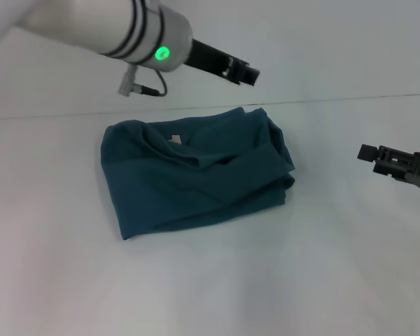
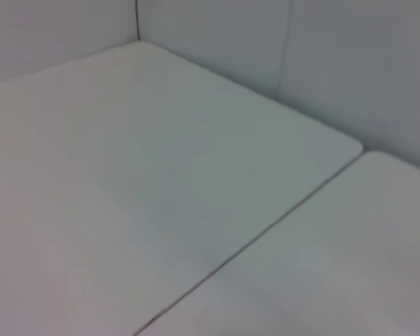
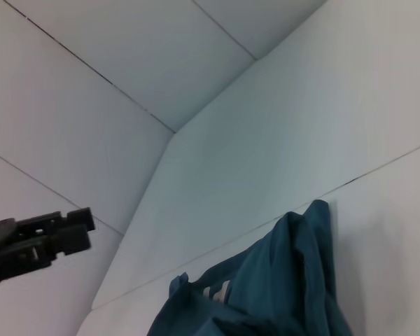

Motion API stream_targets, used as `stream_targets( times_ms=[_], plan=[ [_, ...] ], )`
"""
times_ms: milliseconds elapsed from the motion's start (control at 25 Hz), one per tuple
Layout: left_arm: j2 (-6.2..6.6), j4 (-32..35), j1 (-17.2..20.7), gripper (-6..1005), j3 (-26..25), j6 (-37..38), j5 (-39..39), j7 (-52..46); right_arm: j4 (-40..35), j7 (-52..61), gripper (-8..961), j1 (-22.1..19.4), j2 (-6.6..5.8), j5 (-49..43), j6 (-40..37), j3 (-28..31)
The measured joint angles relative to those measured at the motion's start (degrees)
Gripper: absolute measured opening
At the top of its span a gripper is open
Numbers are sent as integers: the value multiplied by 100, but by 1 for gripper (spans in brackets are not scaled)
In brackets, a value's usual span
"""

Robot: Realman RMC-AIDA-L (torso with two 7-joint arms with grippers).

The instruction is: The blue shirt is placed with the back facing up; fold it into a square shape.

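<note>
The blue shirt [image 1: 196, 171] lies in the middle of the white table [image 1: 217, 287], bunched into a rough, wide rectangle. Its long axis runs across my view from my left to my right, tilted slightly so the right end sits farther from me. A pale neck label [image 1: 175, 140] shows near the far edge, and the right end is heaped in thick folds rather than lying flat.

My left gripper [image 1: 243, 72] hangs in the air beyond the shirt's far edge, just past its far right corner, touching nothing. I cannot tell whether its fingers are apart or together. My left wrist camera sees only bare table and wall, no cloth.

My right gripper [image 1: 369, 152] hovers off to the right of the shirt, apart from the heaped right end, level with the shirt's middle. I cannot tell its finger state either. Neither gripper holds any cloth. From my right wrist camera, the shirt's bunched end [image 3: 280, 294] fills the lower part of the picture, with the left gripper [image 3: 56, 234] farther off.

In my judgement the shape is close to a wide rectangle but untidy. The lumpy right end needs attention next, and my right gripper faces it directly, while my left sits nearer the far right corner.
</note>
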Motion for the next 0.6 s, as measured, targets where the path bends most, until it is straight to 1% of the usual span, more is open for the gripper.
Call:
stream_targets(
  times_ms=[40, 120, 160, 200, 360, 480, 600],
  plan=[
    [3, 3, 13, 520, -149, 61, -2, -11, 0, 0, 808, 3, -3, 0, 6, 0],
    [7, -17, 72, 533, -604, 263, 25, -98, 2, 0, 808, 13, -8, 0, 16, 0],
    [7, -24, 199, 533, -936, 367, 15, -266, 3, 0, 808, 20, -10, 0, 17, 0],
    [7, -24, 199, 533, -936, 367, 15, -266, 4, 0, 807, 23, -11, 0, 18, 0],
    [34, -84, 473, 532, -1496, 551, -28, -758, 5, 5, 806, 26, -21, 1, 19, 0],
    [88, -361, 606, 532, -2108, 949, -157, -962, 5, 20, 806, 21, -24, 1, 19, 0],
    [135, -607, 765, 532, -2455, 1308, -378, -996, 5, 23, 805, 27, -26, 1, 17, 0]
  ],
)
